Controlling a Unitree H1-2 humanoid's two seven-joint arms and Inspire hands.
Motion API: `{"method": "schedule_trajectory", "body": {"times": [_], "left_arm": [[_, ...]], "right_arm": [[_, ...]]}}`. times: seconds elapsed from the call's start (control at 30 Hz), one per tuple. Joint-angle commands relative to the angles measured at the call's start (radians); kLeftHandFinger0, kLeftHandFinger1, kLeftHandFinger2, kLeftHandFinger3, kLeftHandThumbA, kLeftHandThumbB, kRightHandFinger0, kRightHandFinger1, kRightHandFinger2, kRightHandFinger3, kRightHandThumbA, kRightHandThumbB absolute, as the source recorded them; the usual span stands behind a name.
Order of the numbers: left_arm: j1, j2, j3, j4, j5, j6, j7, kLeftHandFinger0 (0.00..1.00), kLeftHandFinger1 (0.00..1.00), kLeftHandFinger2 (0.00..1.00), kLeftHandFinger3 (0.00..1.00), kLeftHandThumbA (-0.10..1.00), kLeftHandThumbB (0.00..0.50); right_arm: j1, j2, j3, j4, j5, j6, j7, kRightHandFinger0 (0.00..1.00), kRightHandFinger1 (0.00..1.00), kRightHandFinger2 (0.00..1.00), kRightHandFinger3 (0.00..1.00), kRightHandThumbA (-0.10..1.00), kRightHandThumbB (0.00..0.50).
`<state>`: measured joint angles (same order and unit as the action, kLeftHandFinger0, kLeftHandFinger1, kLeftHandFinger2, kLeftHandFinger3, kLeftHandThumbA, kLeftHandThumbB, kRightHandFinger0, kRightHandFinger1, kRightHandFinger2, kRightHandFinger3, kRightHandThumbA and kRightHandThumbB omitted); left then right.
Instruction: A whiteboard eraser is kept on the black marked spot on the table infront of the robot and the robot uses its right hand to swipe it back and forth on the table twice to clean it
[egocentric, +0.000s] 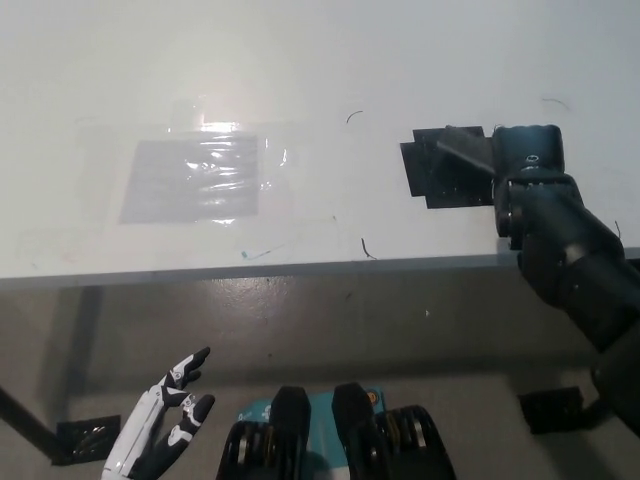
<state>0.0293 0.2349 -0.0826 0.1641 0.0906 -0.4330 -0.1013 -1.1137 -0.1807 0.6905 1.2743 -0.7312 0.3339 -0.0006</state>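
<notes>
The black marked spot lies on the white table at the right. My black right hand reaches over the spot's right part from the lower right. It is letting go of the dark grey whiteboard eraser, which sticks out to the left over the spot's upper edge. The hand hides the right side of the spot and the eraser's far end. Below the table edge, my white left hand rests at the lower left, open with its fingers apart.
A glossy clear sheet over a grey patch is stuck on the table's left half. Thin pen marks lie near the front edge. Black table feet stand on the floor below.
</notes>
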Motion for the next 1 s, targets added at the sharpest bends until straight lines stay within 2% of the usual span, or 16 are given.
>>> {"method": "schedule_trajectory", "body": {"times": [0.0, 0.1, 0.13, 0.17, 0.33, 0.5, 0.63, 0.7, 0.77, 0.87, 0.9, 0.93, 0.97], "left_arm": [[-0.001, 0.022, 0.003, -0.029, -0.001, -0.034, -0.017, 1.0, 1.0, 1.0, 1.0, 0.85, 0.404], [-0.006, 0.024, 0.003, -0.023, -0.003, -0.037, -0.017, 1.0, 1.0, 1.0, 1.0, 0.84, 0.401], [-0.008, 0.023, 0.001, -0.019, -0.005, -0.037, -0.017, 1.0, 1.0, 1.0, 1.0, 0.84, 0.399], [-0.009, 0.022, 0.0, -0.018, -0.002, -0.037, -0.015, 1.0, 1.0, 1.0, 1.0, 0.84, 0.398], [-0.011, 0.015, 0.001, -0.015, -0.003, -0.036, -0.015, 1.0, 1.0, 1.0, 1.0, 0.83, 0.401], [-0.015, 0.021, -0.003, -0.019, 0.004, -0.031, -0.02, 1.0, 1.0, 1.0, 1.0, 0.82, 0.404], [-0.017, 0.026, -0.005, -0.023, 0.002, -0.028, -0.028, 1.0, 1.0, 1.0, 1.0, 0.8, 0.403], [-0.018, 0.026, -0.007, -0.023, 0.002, -0.026, -0.029, 1.0, 1.0, 1.0, 1.0, 0.79, 0.404], [-0.019, 0.026, -0.007, -0.024, 0.006, -0.026, -0.027, 1.0, 1.0, 1.0, 1.0, 0.78, 0.408], [-0.023, 0.029, -0.006, -0.025, 0.002, -0.018, -0.03, 1.0, 1.0, 1.0, 1.0, 0.78, 0.413], [-0.023, 0.03, -0.005, -0.024, -0.001, -0.019, -0.032, 1.0, 1.0, 1.0, 1.0, 0.78, 0.414], [-0.024, 0.03, -0.004, -0.022, -0.002, -0.019, -0.032, 1.0, 1.0, 1.0, 1.0, 0.78, 0.414], [-0.027, 0.033, -0.003, -0.02, -0.006, -0.014, -0.034, 1.0, 1.0, 1.0, 1.0, 0.78, 0.416]], "right_arm": [[0.062, -0.034, -0.167, -0.13, 0.189, -0.087, 0.125, 1.0, 1.0, 1.0, 1.0, 0.92, 0.499], [0.091, -0.062, -0.277, -0.301, 0.265, -0.104, 0.164, 1.0, 1.0, 1.0, 1.0, 0.91, 0.5], [0.11, -0.083, -0.347, -0.461, 0.337, -0.114, 0.201, 1.0, 1.0, 1.0, 1.0, 0.92, 0.5], [0.11, -0.094, -0.372, -0.536, 0.368, -0.132, 0.214, 1.0, 1.0, 1.0, 1.0, 0.97, 0.5], [0.12, -0.122, -0.506, -0.852, 0.503, -0.131, 0.276, 1.0, 1.0, 1.0, 1.0, 0.99, 0.5], [0.144, -0.164, -0.622, -1.124, 0.595, 0.003, 0.325, 1.0, 1.0, 1.0, 1.0, 0.96, 0.5], [0.156, -0.196, -0.749, -1.316, 0.741, 0.075, 0.356, 1.0, 1.0, 1.0, 1.0, 0.91, 0.5], [0.172, -0.213, -0.804, -1.433, 0.784, 0.076, 0.338, 1.0, 1.0, 1.0, 1.0, 0.92, 0.5], [0.185, -0.196, -0.888, -1.571, 0.881, 0.097, 0.302, 1.0, 1.0, 1.0, 1.0, 0.83, 0.5], [0.203, -0.202, -0.995, -1.843, 0.993, 0.075, 0.19, 1.0, 1.0, 1.0, 1.0, 0.89, 0.5], [0.22, -0.234, -1.014, -1.906, 1.014, 0.043, 0.175, 1.0, 1.0, 1.0, 1.0, 0.96, 0.491], [0.229, -0.253, -1.021, -1.931, 1.024, 0.023, 0.172, 1.0, 1.0, 1.0, 1.0, 0.98, 0.495], [0.248, -0.28, -1.051, -1.997, 1.093, 0.005, 0.143, 1.0, 1.0, 1.0, 1.0, 0.95, 0.5]]}}
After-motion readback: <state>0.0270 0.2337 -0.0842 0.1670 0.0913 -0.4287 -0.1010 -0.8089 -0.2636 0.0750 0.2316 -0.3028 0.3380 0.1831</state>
